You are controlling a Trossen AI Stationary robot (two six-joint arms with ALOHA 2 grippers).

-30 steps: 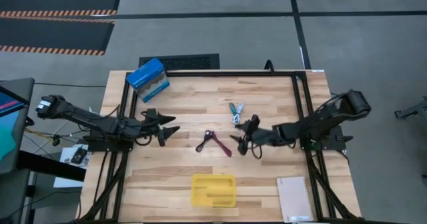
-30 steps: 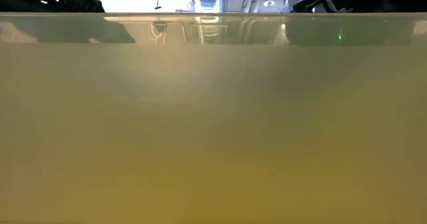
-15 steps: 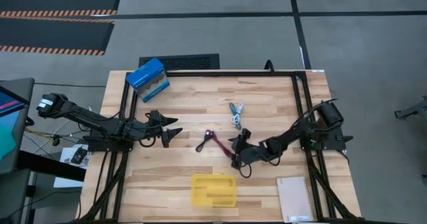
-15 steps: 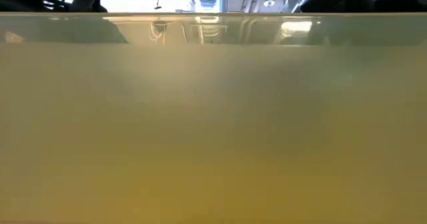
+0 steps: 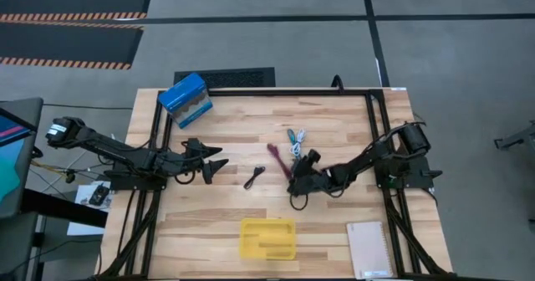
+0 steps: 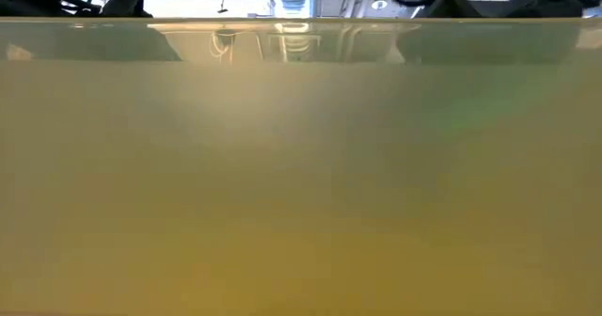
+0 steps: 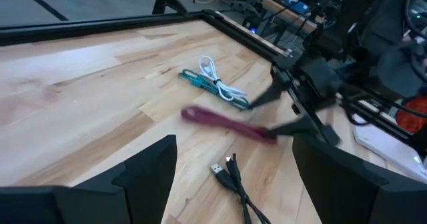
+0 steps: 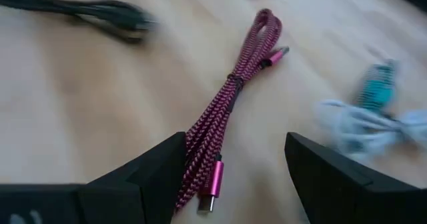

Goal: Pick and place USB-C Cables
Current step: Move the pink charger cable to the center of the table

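Observation:
The dark red braided cable (image 5: 277, 158) (image 8: 230, 97) lies flat on the table between the fingers of my right gripper (image 5: 293, 181) (image 8: 233, 154), which is open. A black cable (image 5: 255, 176) (image 7: 233, 177) lies just to its left. The teal and white cables (image 5: 295, 141) (image 7: 213, 84) lie together a little farther back. My left gripper (image 5: 216, 166) (image 7: 233, 147) waits open, well above the table's left half, pointing at the cables. In the left wrist view the right gripper (image 7: 265, 119) stands at the red cable's end. My right gripper slants down from the table's right, its fingers on either side of the red cable's plug end (image 8: 209, 196). The cable lies along the fingers, flat on the wood. Whether a finger (image 8: 157, 174) touches it, I cannot tell.
The yellow tray (image 5: 267, 237) sits at the near edge; its wall (image 6: 301, 184) fills the low view. A blue box (image 5: 185, 97) stands at the far left corner and a white notepad (image 5: 369, 249) at the near right. Black frame rails run along the table's sides.
My right gripper swung toward the near edge and left to the red cable's end, then drew back toward the far edge. The red cable has slid away from the black cable toward the far side and now lies near the teal and white ones. The black cable has stayed.

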